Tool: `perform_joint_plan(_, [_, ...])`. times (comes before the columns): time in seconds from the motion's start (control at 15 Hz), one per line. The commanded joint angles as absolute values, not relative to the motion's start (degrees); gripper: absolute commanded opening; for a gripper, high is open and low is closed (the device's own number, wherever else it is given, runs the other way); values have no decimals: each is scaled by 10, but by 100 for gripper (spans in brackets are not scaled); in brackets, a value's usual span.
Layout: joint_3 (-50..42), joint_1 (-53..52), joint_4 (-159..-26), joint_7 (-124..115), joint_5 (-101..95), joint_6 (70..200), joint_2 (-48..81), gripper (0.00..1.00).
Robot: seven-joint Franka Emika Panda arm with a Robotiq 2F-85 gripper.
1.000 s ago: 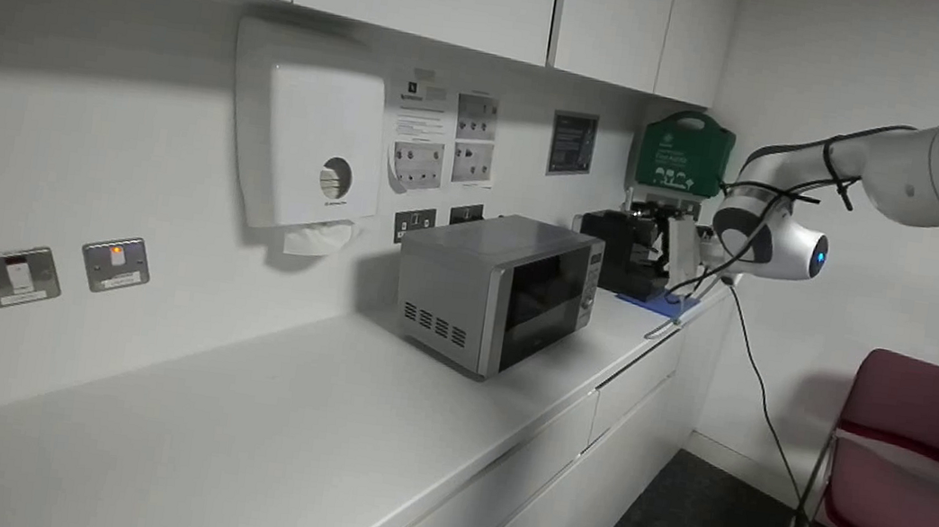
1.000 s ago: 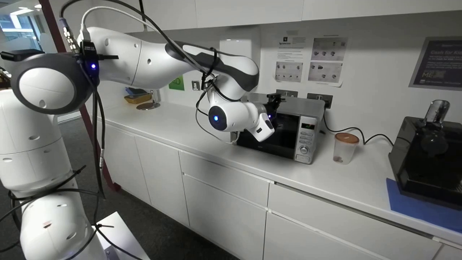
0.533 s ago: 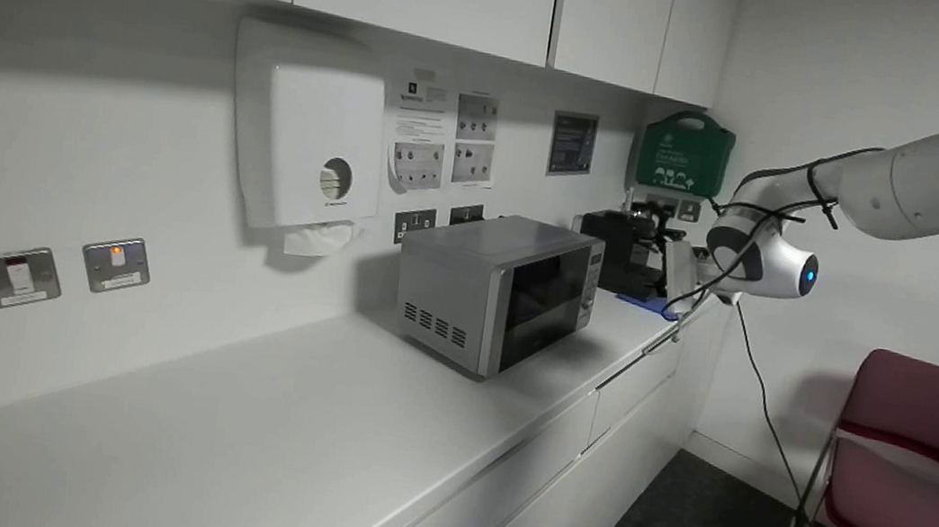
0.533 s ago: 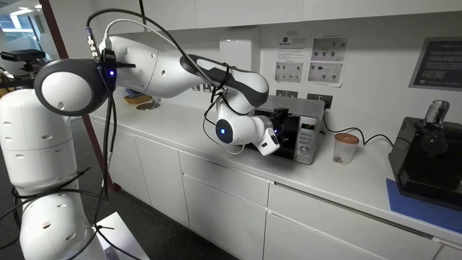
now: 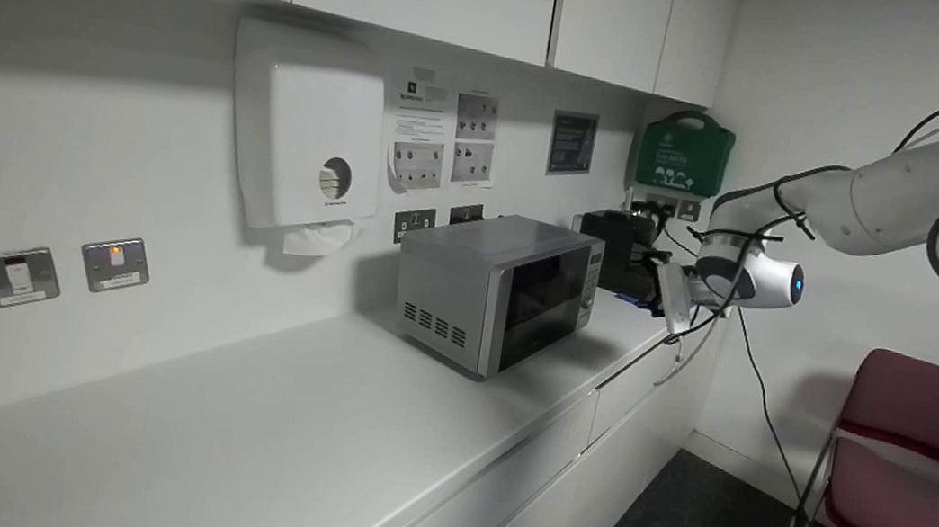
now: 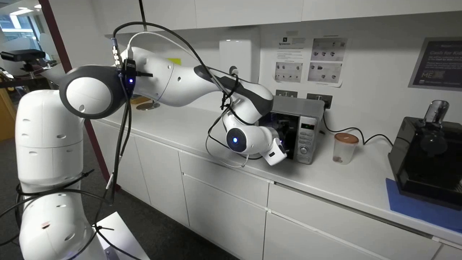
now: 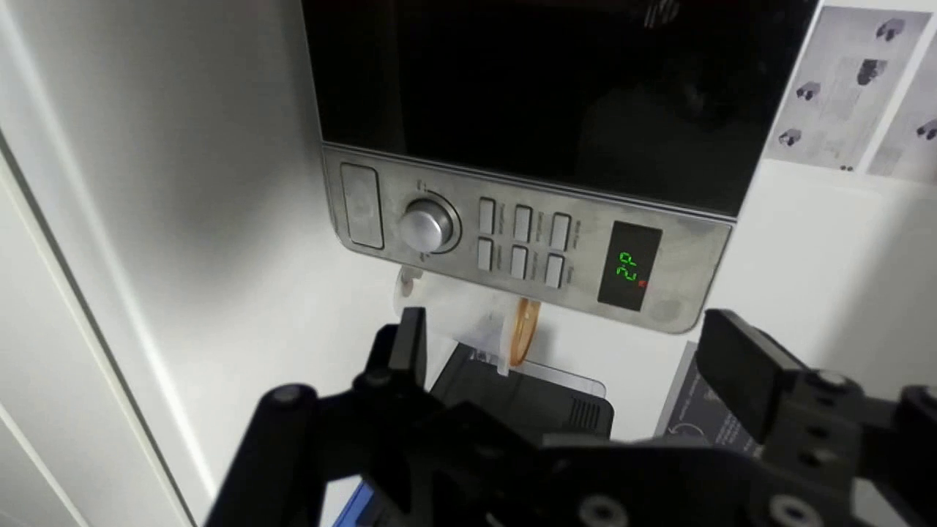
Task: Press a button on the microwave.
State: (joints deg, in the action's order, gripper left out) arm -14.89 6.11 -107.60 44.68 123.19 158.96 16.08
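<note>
Microwave point(image 5: 498, 296) faces roomward, long axis roughly along counter point(image 5: 231, 423) — end effector point(image 7: 564, 333) spread wide, empty.

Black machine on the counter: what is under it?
A blue mat shows under the black machine in an exterior view, past its near edge and one side. The machine hides how far it reaches beneath.

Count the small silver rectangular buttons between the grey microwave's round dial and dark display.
6 in the wrist view: three upper buttons in a row, three lower buttons beneath.
</note>
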Motion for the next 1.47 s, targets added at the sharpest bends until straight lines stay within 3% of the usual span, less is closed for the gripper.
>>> perform_joint_plan(0.0, [-146,61,-1078,446,1228,1590,162,100])
perform_joint_plan(1.0, [-150,67,-1056,479,1259,1557,175,100])
perform_joint_plan(1.07, [-152,68,-1052,484,1267,1549,177,94])
perform_joint_plan(1.13, [-154,69,-1046,488,1275,1540,182,74])
perform_joint_plan(1.4, [-161,71,-1021,484,1299,1525,208,42])
